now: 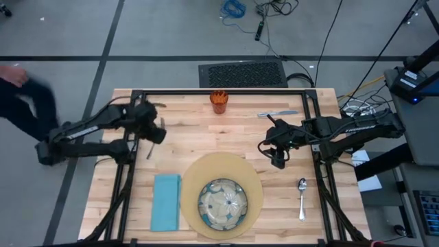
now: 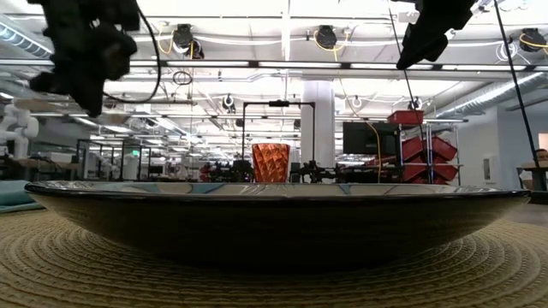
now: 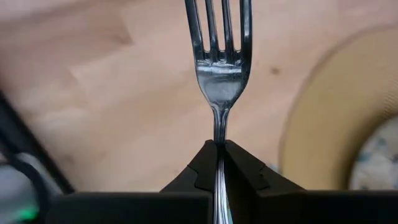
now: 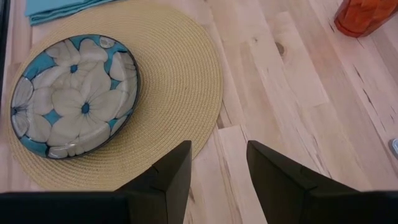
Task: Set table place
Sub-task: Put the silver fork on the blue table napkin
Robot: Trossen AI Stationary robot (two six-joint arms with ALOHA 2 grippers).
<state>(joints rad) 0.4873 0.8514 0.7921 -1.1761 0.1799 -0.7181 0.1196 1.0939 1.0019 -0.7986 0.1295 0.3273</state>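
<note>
Fork (image 3: 219, 74) was pinched by its handle in the shut left gripper (image 1: 152, 130), held above the table (image 1: 185, 120) at approx 10 o'clock from the mat (image 1: 241, 180). Step in hand: fork placement. Next prob. calls for carrying it toward 6 o'clock, to the napkin (image 1: 166, 201). Right gripper (image 4: 217, 168) was open, empty, w/ nothing between its fingers.

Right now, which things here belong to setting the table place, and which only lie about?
Job: mat, dish, napkin, spoon, knife, orange cup, fork shut in the left gripper.

Lying about: black floor mat, cables beyond the table.
</note>
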